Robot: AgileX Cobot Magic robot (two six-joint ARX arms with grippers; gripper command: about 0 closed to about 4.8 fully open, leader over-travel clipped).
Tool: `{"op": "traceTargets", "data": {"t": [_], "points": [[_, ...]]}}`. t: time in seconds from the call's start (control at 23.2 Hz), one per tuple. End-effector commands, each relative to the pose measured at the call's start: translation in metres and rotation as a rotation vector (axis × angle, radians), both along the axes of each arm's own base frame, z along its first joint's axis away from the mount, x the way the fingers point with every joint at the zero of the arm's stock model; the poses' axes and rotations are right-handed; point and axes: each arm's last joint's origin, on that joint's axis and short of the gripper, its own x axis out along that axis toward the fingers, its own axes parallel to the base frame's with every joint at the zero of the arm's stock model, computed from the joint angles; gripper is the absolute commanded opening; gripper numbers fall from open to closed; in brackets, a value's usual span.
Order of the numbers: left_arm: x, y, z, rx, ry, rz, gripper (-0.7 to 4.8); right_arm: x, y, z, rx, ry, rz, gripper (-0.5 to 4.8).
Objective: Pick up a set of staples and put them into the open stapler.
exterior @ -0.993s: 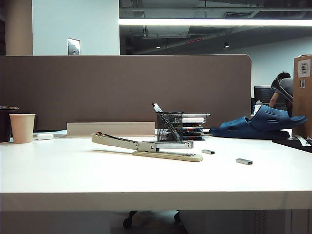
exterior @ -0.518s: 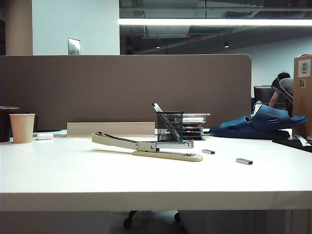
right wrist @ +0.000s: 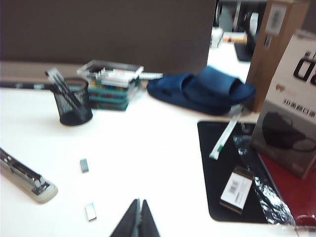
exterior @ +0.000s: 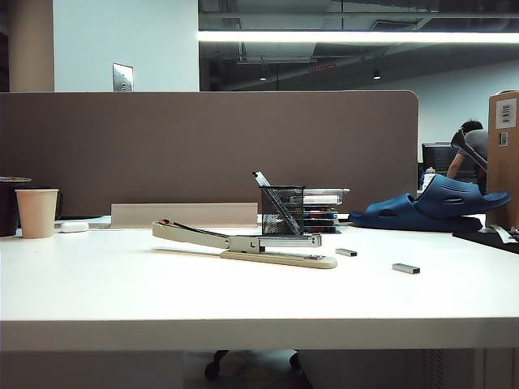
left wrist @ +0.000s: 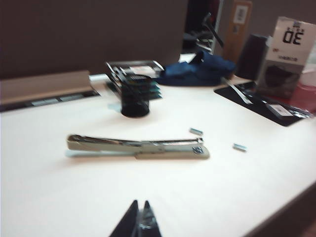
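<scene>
Stapler (exterior: 243,243) open on table (exterior: 122,292), staples (exterior: 405,268) beside, left pincer (left wrist: 139,223) and right pincer (right wrist: 138,217) closed, empty.

Bright overhead light, sharp outside camera, soft wrist cameras.
You get a glaring ceiling strip light (exterior: 357,36) in the exterior view and a washed-out white table (exterior: 122,284); both wrist views are blurred, the left one smeared most.

Open-plan office — desk partition (exterior: 211,150), pen cup (exterior: 283,211), stapler (exterior: 243,243)
</scene>
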Motion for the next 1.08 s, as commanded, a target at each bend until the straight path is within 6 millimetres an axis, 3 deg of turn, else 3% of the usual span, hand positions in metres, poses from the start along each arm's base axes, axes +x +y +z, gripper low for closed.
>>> {"op": "traceTargets", "data": {"t": [0.04,0.3,0.56,0.82,0.91,1.08], "points": [[0.005,-0.002,0.007,0.01,0.023,-0.056,-0.05,0.012,0.001,0.013,0.017,0.057,0.02,-0.09],[0.034,-0.003,0.015,0.078,0.127,-0.09,-0.05,0.055,0.006,0.03,0.048,0.205,0.126,-0.09],[0.062,-0.005,0.012,0.09,0.169,-0.095,-0.05,0.106,0.02,0.03,0.042,0.387,0.187,-0.09],[0.086,-0.006,0.003,0.09,0.209,-0.096,-0.05,0.183,0.046,0.002,0.031,0.619,0.292,-0.03],[0.09,-0.006,0.002,0.096,0.206,-0.098,-0.05,0.199,0.049,-0.004,0.036,0.662,0.301,0.06],[0.099,-0.012,-0.003,0.17,0.155,-0.144,-0.05,0.232,0.054,-0.024,-0.041,0.76,0.339,0.89]]}}
